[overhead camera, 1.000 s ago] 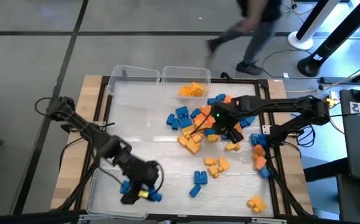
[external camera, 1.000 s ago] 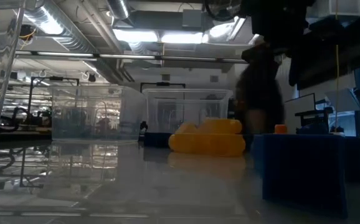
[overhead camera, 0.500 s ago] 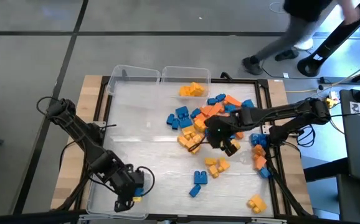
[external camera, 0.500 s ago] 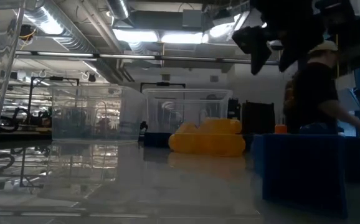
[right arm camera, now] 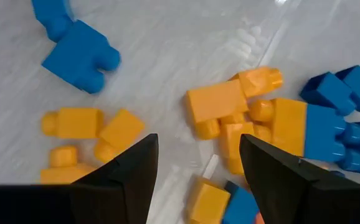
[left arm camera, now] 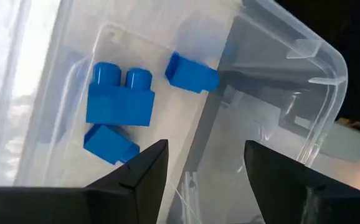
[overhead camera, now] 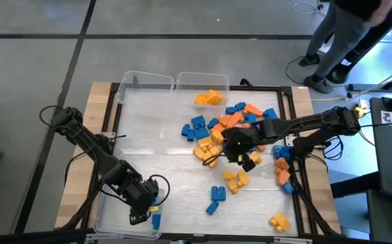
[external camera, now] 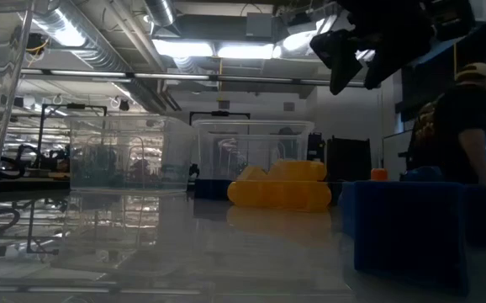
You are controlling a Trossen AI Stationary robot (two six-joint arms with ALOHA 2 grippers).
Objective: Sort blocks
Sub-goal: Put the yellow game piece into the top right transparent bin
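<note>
From where I stand the sorting looks barely under way. Most of the blocks (overhead camera: 226,132) lie loose in a mixed blue, orange and yellow heap right of centre in the high view, with strays trailing toward the lower right on the bench (overhead camera: 162,139). A few yellow ones sit in the clear bin (overhead camera: 203,83) at the upper middle, and the neighbouring bin (overhead camera: 145,80) to its left looks bare. Down at the lower left, the left tool (overhead camera: 142,211) hangs over a third bin (left arm camera: 279,37) with its fingers spread and nothing between them; three blue blocks (left arm camera: 119,102) lie in there below it. The right tool (overhead camera: 240,154) hovers over the heap's lower edge, fingers apart, pinching nothing, above yellow pieces (right arm camera: 220,106). By my reckoning nearly the whole pile is left.
</note>
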